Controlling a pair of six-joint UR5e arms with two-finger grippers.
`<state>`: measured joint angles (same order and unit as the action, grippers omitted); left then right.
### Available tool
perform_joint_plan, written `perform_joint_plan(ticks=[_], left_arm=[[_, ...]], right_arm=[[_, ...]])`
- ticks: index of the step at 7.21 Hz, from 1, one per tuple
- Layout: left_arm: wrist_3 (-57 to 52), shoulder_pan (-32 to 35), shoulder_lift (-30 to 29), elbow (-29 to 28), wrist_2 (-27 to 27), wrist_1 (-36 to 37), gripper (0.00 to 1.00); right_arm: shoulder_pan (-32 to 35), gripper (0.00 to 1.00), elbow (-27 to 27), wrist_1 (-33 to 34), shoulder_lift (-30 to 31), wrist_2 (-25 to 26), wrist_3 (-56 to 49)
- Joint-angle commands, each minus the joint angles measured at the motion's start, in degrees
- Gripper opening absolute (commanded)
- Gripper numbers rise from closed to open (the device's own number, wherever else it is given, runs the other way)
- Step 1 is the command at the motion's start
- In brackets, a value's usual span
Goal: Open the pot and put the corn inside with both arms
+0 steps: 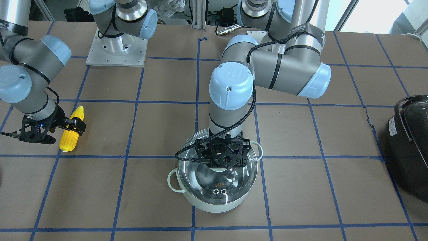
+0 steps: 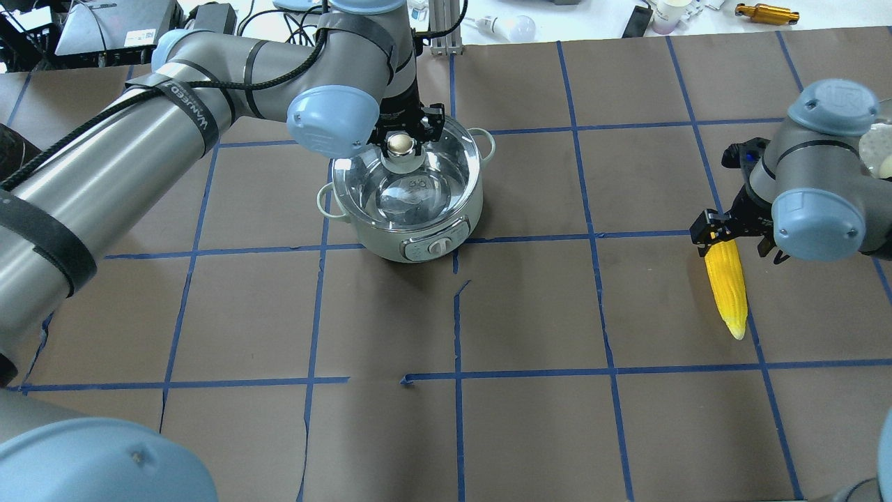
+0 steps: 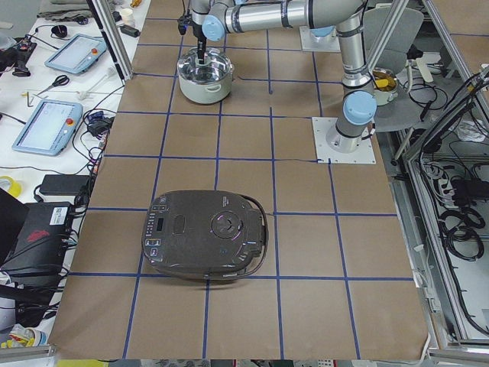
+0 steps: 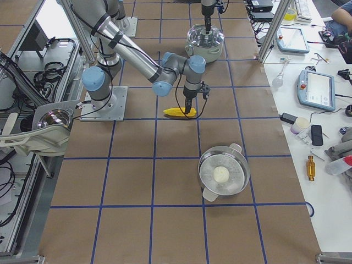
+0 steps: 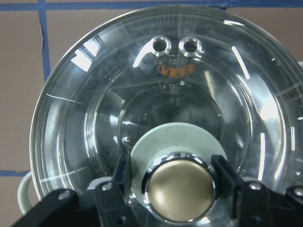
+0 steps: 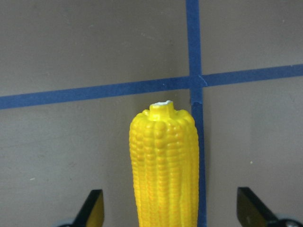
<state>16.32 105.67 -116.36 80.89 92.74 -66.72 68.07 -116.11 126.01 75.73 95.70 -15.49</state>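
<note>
The pale mint-green pot (image 1: pixel 214 201) stands mid-table with its glass lid (image 1: pixel 230 182) on; it also shows in the overhead view (image 2: pixel 390 240). My left gripper (image 1: pixel 224 164) is down over the lid. Its jaws are open and straddle the beige knob (image 5: pixel 180 191) closely on both sides. The knob also shows in the overhead view (image 2: pixel 398 143). The yellow corn (image 2: pixel 726 293) lies flat on the table. My right gripper (image 2: pixel 740 240) is open and low over the corn's thick end. In the right wrist view the corn (image 6: pixel 163 165) sits between the two wide-apart fingers (image 6: pixel 94 210).
A large black glossy appliance (image 1: pixel 409 147) sits at the table end on my left; it also shows in the exterior left view (image 3: pixel 206 245). A second steel pot (image 4: pixel 223 176) without a lid stands at the table's right end. Blue tape lines grid the brown table.
</note>
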Motion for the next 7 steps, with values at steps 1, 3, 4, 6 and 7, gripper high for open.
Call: perform_joint_plan(ticks=[1,3,4,6,7], left_arm=[[0.03,-1.33,1.73,-0.38,-0.80,-0.16,0.22],[0.03,-3.44,5.42,-3.70,-2.30,-3.82,0.22],[-0.58,-5.45,7.44,-5.46,-2.30,-9.51,0.22],[-8.21,-13.17,10.61,-4.18,-1.95,-14.38,0.22],[-11.01,-17.56,11.06,-2.94,-2.03,-14.31,0.22]], right_arm=[[-0.57,1.00,-0.52,0.11,-1.72,-0.34,2.29],[-0.57,1.00,-0.44,0.20,-3.48,-0.25,2.39],[-0.57,1.00,-0.44,0.11,-3.75,-0.16,2.48],[-0.57,0.01,-0.35,-0.24,-3.75,-0.16,4.40],[-0.57,0.00,0.09,-0.15,-3.58,-0.08,4.41]])
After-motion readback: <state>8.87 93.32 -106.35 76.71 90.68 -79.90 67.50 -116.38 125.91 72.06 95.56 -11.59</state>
